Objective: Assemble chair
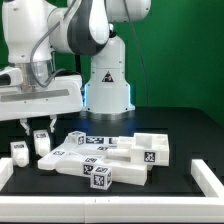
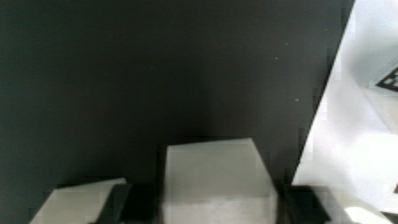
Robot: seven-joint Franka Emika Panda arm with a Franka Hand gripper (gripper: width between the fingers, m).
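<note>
Hanging part-closed, the two-finger gripper (image 1: pixel 33 126) is pictured holding an upright white plastic block (image 1: pixel 42 143), the tagged white chair slabs (image 1: pixel 105 158) heaped toward the exterior view's right.

Black table (image 1: pixel 190 130) with a raised white border (image 1: pixel 207 176) along the front and partway up the sides. Chair parts (image 1: pixel 110 160) lie heaped across the middle and block the way there. Two small pieces (image 1: pixel 42 146) stand near the exterior view's left edge, just below the gripper (image 1: pixel 36 128), leaving a narrow gap to the heap. The arm base (image 1: pixel 108 85) fills the middle of the back edge. Bare table lies toward the exterior view's right back corner, with a thin strip along the front edge.
</note>
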